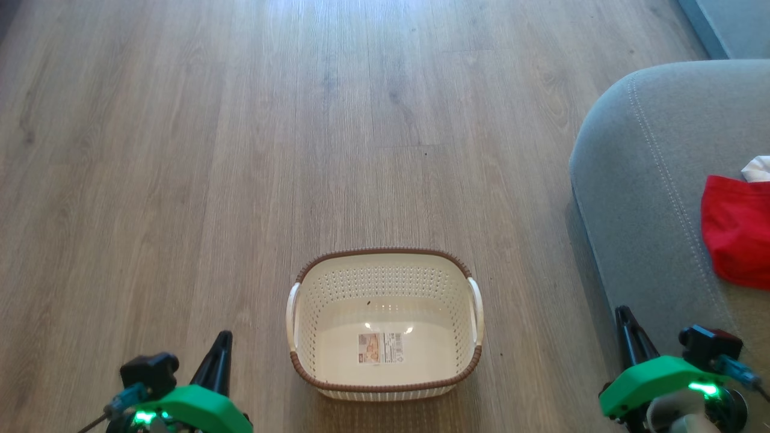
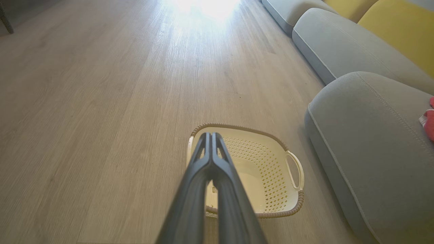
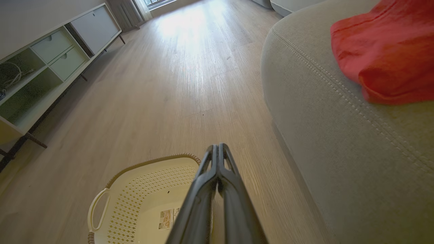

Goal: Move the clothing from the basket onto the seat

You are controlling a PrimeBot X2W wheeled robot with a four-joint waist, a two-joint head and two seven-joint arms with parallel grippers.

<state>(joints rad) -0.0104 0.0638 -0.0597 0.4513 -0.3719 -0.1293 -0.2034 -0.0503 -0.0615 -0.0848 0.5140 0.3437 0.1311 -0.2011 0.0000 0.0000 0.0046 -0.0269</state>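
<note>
The cream basket stands on the wood floor between my arms, with just a label sticker on its bottom. The red clothing lies on the grey seat at the right, a white cloth piece beside it. My left gripper hovers left of the basket, fingers pressed together and holding nothing. My right gripper is by the seat's near edge, also shut and holding nothing. The left wrist view has the left gripper above the basket; the right wrist view has the right gripper, the basket and the red clothing.
More grey cushions and yellow back cushions continue the sofa behind the seat. A white low cabinet with open shelves stands along the wall at the left. Wood floor stretches ahead of the basket.
</note>
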